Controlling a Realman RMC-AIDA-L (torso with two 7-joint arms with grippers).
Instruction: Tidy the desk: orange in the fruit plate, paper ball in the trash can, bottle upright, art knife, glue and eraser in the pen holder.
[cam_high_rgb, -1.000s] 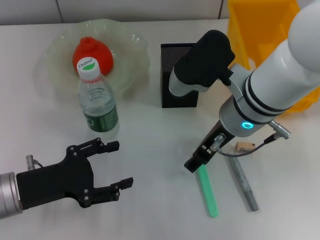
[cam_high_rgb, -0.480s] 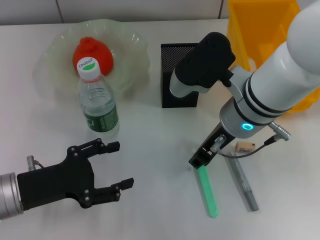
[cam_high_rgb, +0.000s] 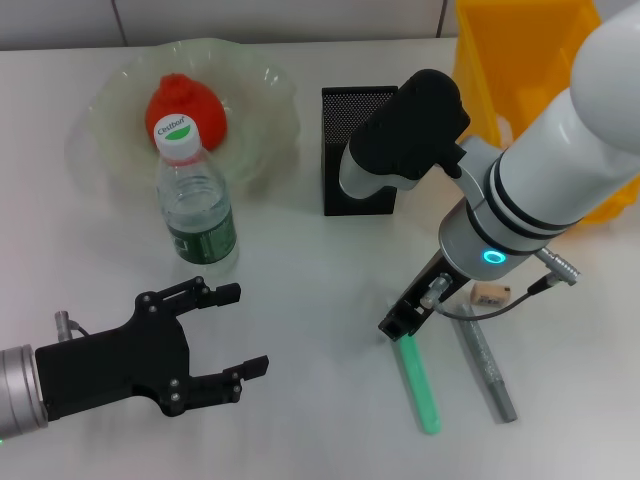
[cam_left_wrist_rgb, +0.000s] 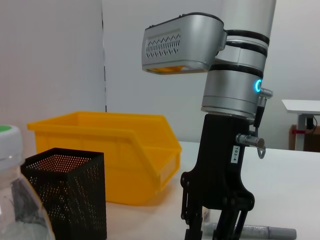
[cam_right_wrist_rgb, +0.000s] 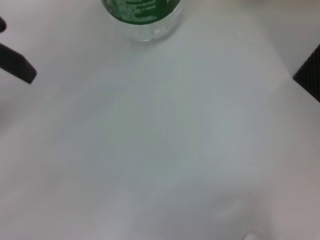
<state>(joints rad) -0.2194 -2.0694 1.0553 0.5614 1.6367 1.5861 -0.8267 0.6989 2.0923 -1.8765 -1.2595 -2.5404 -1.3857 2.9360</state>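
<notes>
The orange (cam_high_rgb: 182, 104) lies in the fruit plate (cam_high_rgb: 262, 150). The bottle (cam_high_rgb: 195, 200) stands upright in front of the plate and also shows in the right wrist view (cam_right_wrist_rgb: 142, 15). The black mesh pen holder (cam_high_rgb: 350, 130) stands at mid-table, with the yellow trash can (cam_high_rgb: 520, 60) at the back right. A green art knife (cam_high_rgb: 418, 378), a grey glue stick (cam_high_rgb: 487, 368) and the tan eraser (cam_high_rgb: 488, 293) lie at the front right. My right gripper (cam_high_rgb: 397, 322) is down at the knife's far end. My left gripper (cam_high_rgb: 240, 330) is open and empty in front of the bottle. The paper ball is not in view.
The left wrist view shows the pen holder (cam_left_wrist_rgb: 65, 195), the trash can (cam_left_wrist_rgb: 110, 150) behind it, the right gripper (cam_left_wrist_rgb: 215, 220) and the glue stick (cam_left_wrist_rgb: 260, 231) on the table. Bare table lies between the two grippers.
My right gripper is closing, staying at the green knife's far end. The left arm and the objects have not moved.
</notes>
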